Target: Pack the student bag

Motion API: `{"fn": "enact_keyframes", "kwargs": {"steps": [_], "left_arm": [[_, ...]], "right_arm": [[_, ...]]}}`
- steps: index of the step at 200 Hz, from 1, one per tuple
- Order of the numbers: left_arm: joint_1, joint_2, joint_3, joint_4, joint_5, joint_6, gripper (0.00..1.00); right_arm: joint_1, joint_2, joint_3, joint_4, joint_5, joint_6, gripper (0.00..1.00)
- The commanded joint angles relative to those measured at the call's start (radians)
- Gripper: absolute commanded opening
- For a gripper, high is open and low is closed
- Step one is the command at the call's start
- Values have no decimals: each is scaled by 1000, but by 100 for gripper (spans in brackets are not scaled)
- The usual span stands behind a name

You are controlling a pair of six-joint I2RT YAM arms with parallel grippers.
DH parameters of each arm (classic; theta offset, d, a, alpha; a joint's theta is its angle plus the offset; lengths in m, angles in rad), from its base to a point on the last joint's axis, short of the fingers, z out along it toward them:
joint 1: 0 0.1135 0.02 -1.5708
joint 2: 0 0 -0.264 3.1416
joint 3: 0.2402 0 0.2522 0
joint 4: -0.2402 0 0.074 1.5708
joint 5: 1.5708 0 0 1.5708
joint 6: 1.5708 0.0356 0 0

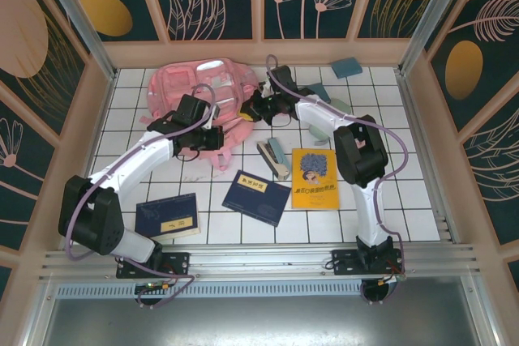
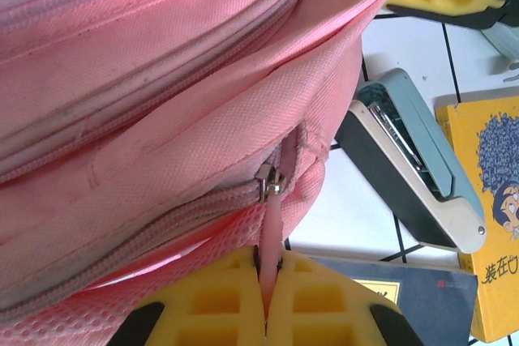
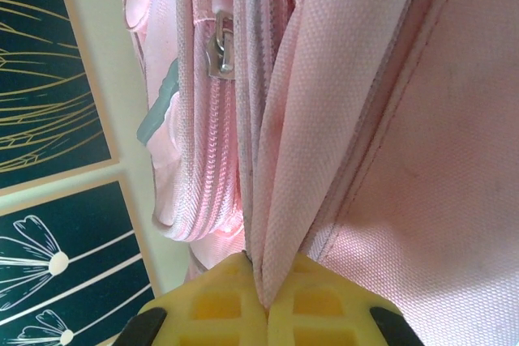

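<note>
The student bag [image 1: 188, 87], a pink fabric backpack, lies at the back left of the white tiled table. My left gripper [image 1: 212, 137] is at its near right corner. In the left wrist view this gripper [image 2: 268, 269] is shut on the pale pink zipper pull [image 2: 273, 228], which hangs from a metal slider [image 2: 270, 179] at the end of a closed zipper. My right gripper [image 1: 255, 108] is at the bag's right edge. In the right wrist view the right gripper [image 3: 268, 281] is shut on a fold of the bag's fabric [image 3: 316, 143], beside another zipper slider [image 3: 222, 46].
A grey-and-teal stapler [image 1: 274, 158] lies just right of the bag. A yellow book [image 1: 315, 177] and two dark blue books [image 1: 256, 196] [image 1: 167, 216] lie nearer the front. A teal block [image 1: 347, 67] and pale green items [image 1: 336, 107] sit at the back right.
</note>
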Motion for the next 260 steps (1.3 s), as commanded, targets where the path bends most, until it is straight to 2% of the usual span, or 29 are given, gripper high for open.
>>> {"fn": "enact_keyframes", "kwargs": {"steps": [1,39,82,113,135,153,156,168,172,188,214,256,259,260], "left_arm": [[19,-53,-43,-119,-76,-18,0],[27,-94,-71,-127,-79,-28,0],[32,-139,-54,-125,-24,-39,0],[34,-131,-11,-92,92,-64,0],[34,-86,23,-33,251,-100,0],[34,-51,34,27,343,-133,0],[34,-46,35,37,358,-137,0],[34,-32,40,64,404,-149,0],[34,-30,40,75,413,-154,0],[34,-20,37,120,460,-173,0],[34,5,47,167,532,-194,0],[34,39,96,129,518,-170,0],[34,42,98,126,515,-167,0],[34,43,100,124,513,-166,0]], "right_arm": [[-100,-6,63,-4,101,-50,0],[-124,2,107,-35,112,-67,0],[-132,26,148,-61,114,-91,0],[-95,60,205,-99,89,-152,0],[-65,67,224,-122,84,-183,40],[-51,35,209,-156,150,-209,53],[-51,25,200,-160,162,-211,58],[-58,-29,143,-152,200,-210,63],[-62,-51,120,-145,208,-205,68],[-85,-139,-1,-88,205,-174,71],[-107,-224,-158,-7,95,-93,71],[-61,-311,-331,41,29,-5,73],[-58,-315,-340,42,26,-1,75],[-57,-316,-344,42,25,0,78]]}}
